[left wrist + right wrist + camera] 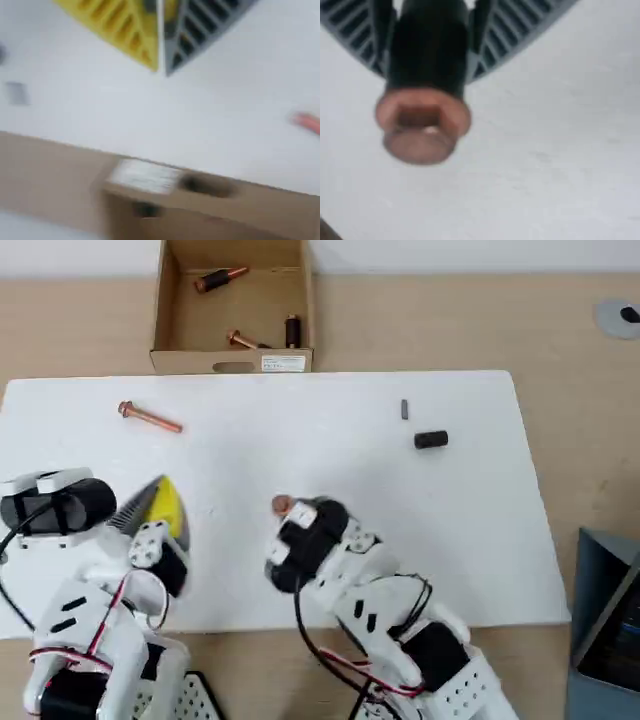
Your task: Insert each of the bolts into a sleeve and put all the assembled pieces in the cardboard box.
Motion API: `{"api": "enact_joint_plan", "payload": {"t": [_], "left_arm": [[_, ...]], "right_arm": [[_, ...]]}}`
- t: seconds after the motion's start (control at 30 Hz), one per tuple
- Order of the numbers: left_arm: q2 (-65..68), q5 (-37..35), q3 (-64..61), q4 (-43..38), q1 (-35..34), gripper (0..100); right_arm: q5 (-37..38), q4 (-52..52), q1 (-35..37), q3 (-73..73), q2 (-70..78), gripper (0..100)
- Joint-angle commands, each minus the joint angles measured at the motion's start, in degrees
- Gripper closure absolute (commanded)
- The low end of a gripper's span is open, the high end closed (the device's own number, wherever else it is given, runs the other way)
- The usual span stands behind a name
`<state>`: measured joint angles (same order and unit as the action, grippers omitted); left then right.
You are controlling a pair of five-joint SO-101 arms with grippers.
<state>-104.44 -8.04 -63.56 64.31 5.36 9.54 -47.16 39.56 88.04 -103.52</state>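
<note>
Right gripper [430, 72] is clamped tight on a black sleeve [427, 35] with a copper bolt seated in it. The bolt head [422, 125] sticks out past the fingertips, just above the white board [560, 165]. From above, that gripper [290, 510] sits near the middle of the board [330, 455], closer to its near edge.

Left gripper [161, 69]: yellow and grey jaws are closed tip to tip with nothing between them. It hangs over the board's left side [158, 502], towards the near edge.

Loose bolt [150, 417] lies flat near the far left corner of the board, well apart from both grippers. It also shows from the left wrist [305, 121]. Loose sleeve [431, 440] lies on the right half towards the far edge, with a small grey piece [404, 409] just beyond it.

Cardboard box [230, 360] stands on the bench, touching the board's far edge. Inside:
- One sleeved bolt [220, 280] lies near the back wall.
- Another bolt [243, 340] and a sleeve [292, 331] lie by the front wall. Can't tell if those two are joined.
</note>
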Motion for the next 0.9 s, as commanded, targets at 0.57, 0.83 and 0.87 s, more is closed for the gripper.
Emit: {"api": "enact_joint_plan", "payload": {"t": [0.57,0.83,0.87], "left_arm": [[-0.13,14.15,-30.15,-1.58,-16.62,100],[-0.13,14.24,-30.68,-3.69,-16.62,100],[-0.13,14.15,-30.68,-3.69,-16.62,100]], "right_arm": [[-7.03,-5.27,-15.16,-17.71,7.96,98.9],[-6.86,4.31,-15.34,-37.14,41.1,98.9],[-6.77,5.71,-15.34,-39.96,45.49,98.9]]}}
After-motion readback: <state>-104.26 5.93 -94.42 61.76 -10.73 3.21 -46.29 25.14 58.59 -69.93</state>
